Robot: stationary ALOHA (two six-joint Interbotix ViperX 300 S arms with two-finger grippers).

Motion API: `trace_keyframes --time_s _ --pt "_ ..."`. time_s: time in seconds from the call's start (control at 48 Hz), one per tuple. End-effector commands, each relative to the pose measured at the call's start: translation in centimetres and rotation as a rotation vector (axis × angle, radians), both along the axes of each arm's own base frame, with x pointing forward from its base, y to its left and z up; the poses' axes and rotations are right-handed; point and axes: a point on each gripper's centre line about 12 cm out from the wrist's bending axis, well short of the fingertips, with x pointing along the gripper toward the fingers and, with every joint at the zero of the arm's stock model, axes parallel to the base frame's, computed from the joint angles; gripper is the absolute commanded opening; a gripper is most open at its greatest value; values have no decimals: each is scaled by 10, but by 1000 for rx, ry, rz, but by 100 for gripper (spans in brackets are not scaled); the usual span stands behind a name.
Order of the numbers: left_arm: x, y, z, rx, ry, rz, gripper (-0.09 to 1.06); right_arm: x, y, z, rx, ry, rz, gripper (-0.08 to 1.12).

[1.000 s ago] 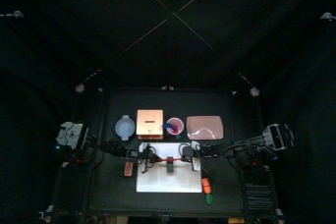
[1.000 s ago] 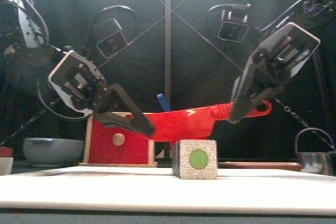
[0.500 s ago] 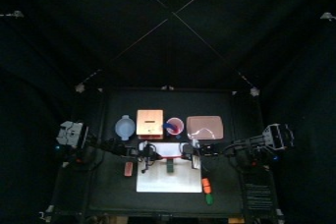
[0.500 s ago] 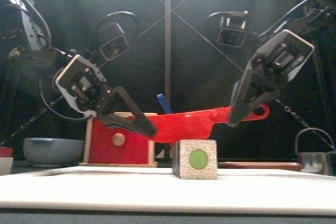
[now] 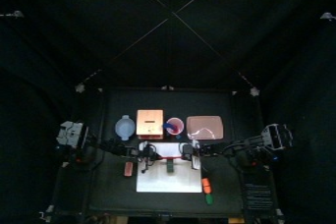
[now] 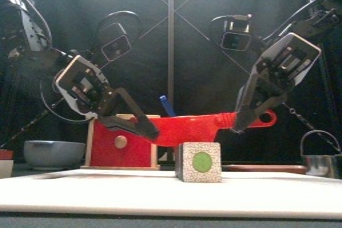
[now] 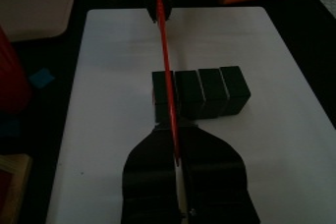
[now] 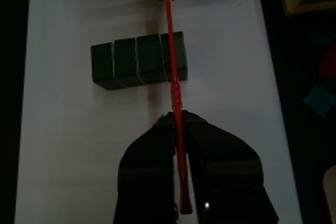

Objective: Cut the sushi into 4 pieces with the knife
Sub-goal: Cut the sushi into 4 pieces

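The left fingers (image 6: 128, 113) and right fingers (image 6: 254, 100) clench the red knife (image 6: 201, 125) by its ends, level (probably for an even press) over the sushi roll (image 6: 201, 161) beneath them.

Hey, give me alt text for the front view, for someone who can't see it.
The left gripper and right gripper hold a red knife between them, over a sushi roll that stands end-on on the white cutting board. Behind it are a wooden box with a red drawer front and a blue-grey bowl.
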Motion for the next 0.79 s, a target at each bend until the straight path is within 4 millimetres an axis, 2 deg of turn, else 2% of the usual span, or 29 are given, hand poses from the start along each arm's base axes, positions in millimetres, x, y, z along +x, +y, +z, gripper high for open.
trace_keyframes --time_s 0.021,0.604,0.792 --pt "8 -7 16 -7 -58 -16 16 4 1 10 5 -44 -3 6" --pt "7 -2 -4 -11 -2 11 16 9 -1 -14 0 10 -13 6" --pt "6 -1 -16 -12 32 22 16 9 -1 -20 0 27 -14 6"
